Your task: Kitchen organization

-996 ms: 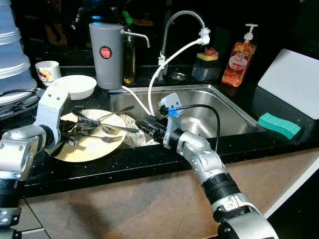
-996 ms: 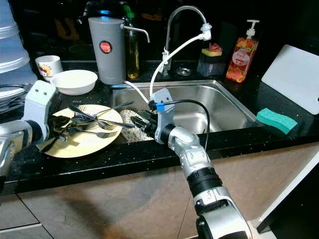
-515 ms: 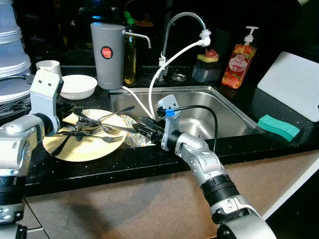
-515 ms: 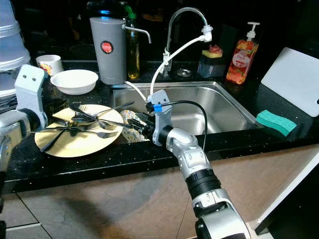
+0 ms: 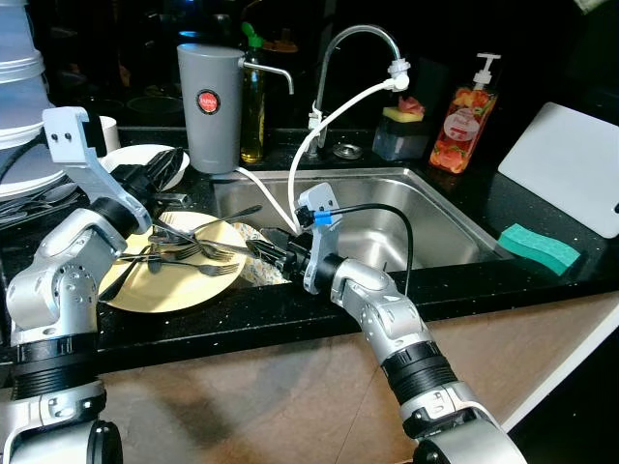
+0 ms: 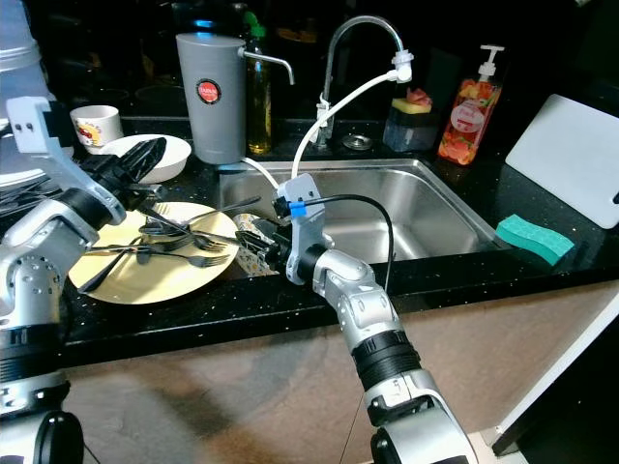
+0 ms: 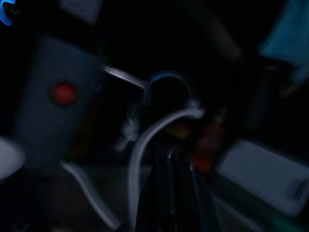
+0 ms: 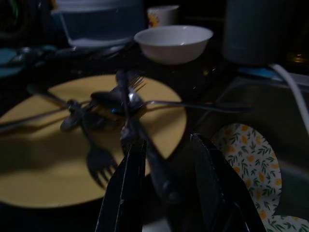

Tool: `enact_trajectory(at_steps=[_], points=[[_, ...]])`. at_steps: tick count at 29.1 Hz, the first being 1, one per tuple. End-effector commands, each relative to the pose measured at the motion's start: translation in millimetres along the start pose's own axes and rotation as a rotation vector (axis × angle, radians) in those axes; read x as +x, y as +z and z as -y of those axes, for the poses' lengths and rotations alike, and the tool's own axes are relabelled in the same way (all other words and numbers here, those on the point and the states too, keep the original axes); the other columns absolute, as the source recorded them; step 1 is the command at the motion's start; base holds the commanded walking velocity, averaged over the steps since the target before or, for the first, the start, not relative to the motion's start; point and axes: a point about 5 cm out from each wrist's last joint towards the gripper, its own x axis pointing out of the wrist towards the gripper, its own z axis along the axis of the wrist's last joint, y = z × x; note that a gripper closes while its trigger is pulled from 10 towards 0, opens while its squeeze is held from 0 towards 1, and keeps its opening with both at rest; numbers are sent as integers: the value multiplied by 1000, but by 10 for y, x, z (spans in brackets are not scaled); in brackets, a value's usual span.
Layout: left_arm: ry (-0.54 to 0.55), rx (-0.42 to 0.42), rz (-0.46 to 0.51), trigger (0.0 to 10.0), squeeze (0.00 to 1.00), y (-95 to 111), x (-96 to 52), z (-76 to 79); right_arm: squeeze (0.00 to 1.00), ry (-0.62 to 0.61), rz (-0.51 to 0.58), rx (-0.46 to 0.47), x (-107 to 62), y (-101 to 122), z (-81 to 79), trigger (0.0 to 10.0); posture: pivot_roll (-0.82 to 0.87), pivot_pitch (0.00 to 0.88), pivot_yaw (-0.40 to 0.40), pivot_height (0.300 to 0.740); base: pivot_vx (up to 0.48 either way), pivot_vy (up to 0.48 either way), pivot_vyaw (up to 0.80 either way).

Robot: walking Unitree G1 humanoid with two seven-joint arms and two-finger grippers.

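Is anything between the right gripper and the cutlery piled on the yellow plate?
Nothing visible blocks it. The right gripper is open at the sink-side rim of the round yellow plate, and a dark utensil handle from the pile of metal forks and spoons already lies between its fingers. The left gripper is raised in front of the white bowl.

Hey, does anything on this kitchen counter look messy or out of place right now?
Yes. Forks and spoons lie criss-crossed in a loose heap on the yellow plate, one handle poking past the rim toward the sink. A floral dish sits tilted at the sink's left edge.
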Motion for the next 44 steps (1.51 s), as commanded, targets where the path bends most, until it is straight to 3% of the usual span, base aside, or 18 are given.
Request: enact_trajectory(at_steps=[1, 3, 7, 13, 22, 23, 24, 26, 27, 28, 29, 30, 31, 34, 35, 39, 41, 44], points=[[-55, -69, 52, 0, 0, 25, 8, 70, 0, -15, 31, 26, 0, 81, 26, 10000, 24, 0, -97, 740, 0, 0, 0], [-79, -121, 97, 0, 0, 31, 8, 97, 0, -21, 47, 49, 0, 111, 36, 10000, 23, 0, -97, 740, 0, 0, 0], [-99, -376, 335, 0, 0, 93, -32, 41, 0, -8, 111, 149, 1, 220, 31, 10000, 12, 0, -90, 740, 0, 0, 0], [-62, -509, 465, 0, 0, 159, -78, -54, 0, 1, 129, 171, -10, 242, 18, 10000, 13, 2, -86, 740, 0, 0, 0], [-34, -495, 408, 0, 0, 101, -104, -94, 0, 1, 129, 181, -13, 253, 12, 10000, 18, 3, -84, 740, 0, 0, 0], [42, -386, 286, 0, 0, 24, -65, -120, 0, -1, 117, 161, -13, 252, 14, 10000, 17, 3, -85, 740, 0, 0, 0], [42, -386, 286, 0, 0, 24, -65, -120, 0, -1, 117, 161, -13, 252, 14, 10000, 17, 3, -85, 740, 0, 0, 0], [254, -16, -19, 0, 0, -174, -17, -245, 0, -5, 96, 129, -16, 241, 23, 10000, 17, 3, -85, 740, 0, 0, 0], [336, 230, -165, 0, 0, -239, -43, -339, 0, -5, 87, 116, -16, 238, 24, 10000, 21, 6, -86, 740, 0, 0, 0], [336, 230, -165, 0, 0, -239, -43, -339, 0, -5, 87, 116, -16, 238, 24, 10000, 21, 6, -86, 740, 0, 0, 0], [375, 424, -231, 8235, 0, -222, -62, -388, 0, -5, 81, 109, -16, 236, 23, 10000, 19, 6, -85, 740, 0, 0, 0], [375, 424, -231, 8235, 0, -222, -62, -388, 0, -5, 81, 109, -16, 236, 23, 10000, 19, 6, -85, 740, 0, 0, 0], [394, 518, -237, 9725, 0, -167, -59, -404, 0, -4, 79, 102, -16, 237, 22, 10000, 19, 6, -85, 740, 0, 0, 0], [420, 607, -140, 10000, 0, 70, -4, -366, 0, -3, 78, 91, -23, 244, 27, 10000, 24, 7, -85, 740, 0, 0, 0], [410, 603, -155, 10000, 1000, 82, -4, -364, 0, -2, 78, 90, -25, 245, 31, 10000, 27, 7, -83, 740, 0, 0, 0], [438, 612, -245, 10000, 1000, 39, -50, -426, 0, -3, 76, 85, -31, 244, 39, 10000, 27, 8, -81, 740, 0, 0, 0], [501, 617, -380, 10000, 1000, -39, -130, -503, 0, -3, 75, 81, -37, 249, 46, 10000, 26, 10, -78, 740, 0, 0, 0], [480, 626, -538, 10000, 1000, -148, -225, -513, 0, 4, 69, 73, -53, 254, 59, 10000, 26, 10, -78, 740, 0, 0, 0]])
